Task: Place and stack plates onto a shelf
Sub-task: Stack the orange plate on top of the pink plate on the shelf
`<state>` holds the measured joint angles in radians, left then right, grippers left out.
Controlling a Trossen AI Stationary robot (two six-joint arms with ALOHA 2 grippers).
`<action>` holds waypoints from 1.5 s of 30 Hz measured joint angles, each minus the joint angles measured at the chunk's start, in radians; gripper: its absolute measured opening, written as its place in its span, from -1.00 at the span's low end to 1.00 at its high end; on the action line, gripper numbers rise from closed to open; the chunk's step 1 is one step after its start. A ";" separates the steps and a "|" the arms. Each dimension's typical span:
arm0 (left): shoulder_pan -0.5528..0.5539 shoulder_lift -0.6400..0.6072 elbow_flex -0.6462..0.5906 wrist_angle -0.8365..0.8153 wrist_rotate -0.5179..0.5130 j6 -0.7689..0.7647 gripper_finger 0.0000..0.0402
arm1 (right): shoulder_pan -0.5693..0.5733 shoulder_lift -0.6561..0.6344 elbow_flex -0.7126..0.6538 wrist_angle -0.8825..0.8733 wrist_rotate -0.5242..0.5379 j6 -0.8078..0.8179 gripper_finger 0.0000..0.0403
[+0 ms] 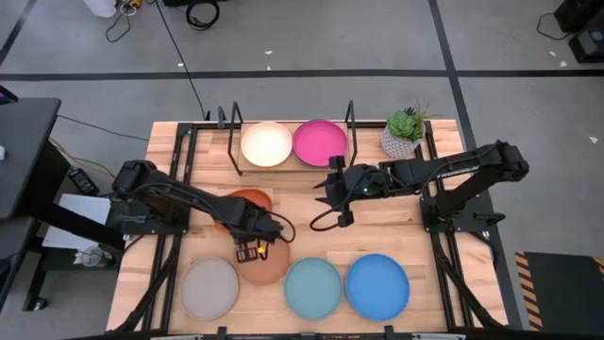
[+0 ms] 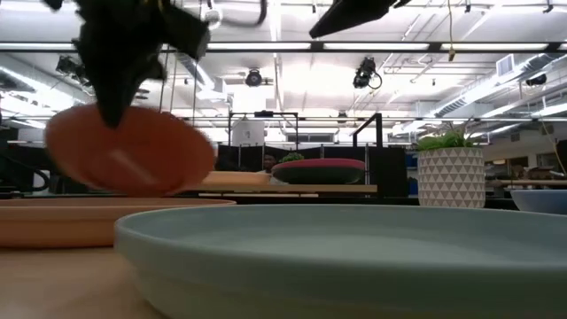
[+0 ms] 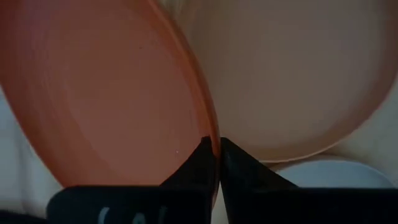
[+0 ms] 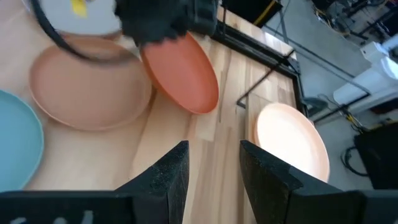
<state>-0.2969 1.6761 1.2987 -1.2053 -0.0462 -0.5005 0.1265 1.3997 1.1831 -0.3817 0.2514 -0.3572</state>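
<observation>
My left gripper [image 1: 251, 229] is shut on the orange plate [image 1: 243, 202], above the table's left middle. The salmon plate [image 1: 269, 264] lies on the table beneath it. The pale pink plate [image 1: 266, 144] and the magenta plate [image 1: 319, 142] lie side by side on the shelf [image 1: 236, 151] at the far edge. Grey [image 1: 209, 288], light turquoise [image 1: 312, 286] and blue [image 1: 377, 285] plates lie in a row along the near edge. A dark teal plate shows under the magenta plate. My right gripper [image 1: 338, 196] hangs open in front of the shelf, touching nothing. My left gripper [image 3: 217, 146] pinches the orange plate's rim [image 3: 210, 124] between its two fingertips, one on each face. The fingers come from above, pointing down [image 2: 115, 97]. The plate [image 2: 128, 151] is lifted clear of the table and hangs tilted below the fingers, over the salmon plate [image 3: 292, 74].
A potted plant [image 1: 406, 132] in a white pot stands at the shelf's right end. Black wire uprights [image 1: 350, 118] rise from the shelf. Bare wood lies between the shelf and the near row of plates. Cables [image 1: 326, 217] hang from my right arm.
</observation>
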 joint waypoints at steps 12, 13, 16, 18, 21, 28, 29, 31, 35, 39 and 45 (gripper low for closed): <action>0.031 -0.044 0.058 0.074 -0.482 0.542 -0.90 | 0.039 -0.124 0.001 -0.097 0.009 0.129 -0.27; 0.045 -0.043 0.052 0.093 -0.499 0.607 -0.90 | 0.044 -0.128 0.001 -0.103 0.009 0.137 -0.27; 0.101 -0.036 0.043 0.175 -0.503 0.770 -0.90 | 0.057 -0.130 0.001 -0.124 0.016 0.165 -0.27; 0.144 -0.037 0.043 0.206 -0.502 0.866 -0.90 | 0.062 -0.130 0.001 -0.145 0.017 0.183 -0.27; 0.214 -0.037 0.043 0.283 -0.468 1.016 -0.90 | 0.069 -0.130 0.001 -0.152 0.021 0.210 -0.27; 0.409 -0.028 0.042 0.478 -0.201 1.330 -0.91 | 0.096 -0.137 0.001 -0.156 0.076 0.225 -0.27; 0.436 -0.027 0.042 0.493 -0.179 1.362 -0.91 | 0.099 -0.138 0.001 -0.156 0.080 0.226 -0.27; 0.485 -0.019 0.042 0.543 -0.125 1.437 -0.91 | 0.104 -0.139 0.001 -0.155 0.081 0.231 -0.27; 0.565 0.022 0.042 0.618 -0.040 1.579 -0.92 | 0.108 -0.140 0.001 -0.158 0.081 0.251 -0.27; 0.628 0.088 0.042 0.701 -0.038 1.646 -0.92 | 0.108 -0.140 0.001 -0.167 0.081 0.274 -0.27; 0.679 0.172 0.042 0.789 -0.040 1.698 -0.91 | 0.108 -0.140 0.000 -0.178 0.090 0.280 -0.27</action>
<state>0.3823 1.8476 1.3407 -0.4163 -0.0864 1.1977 0.2348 1.2594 1.1835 -0.5594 0.3411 -0.0772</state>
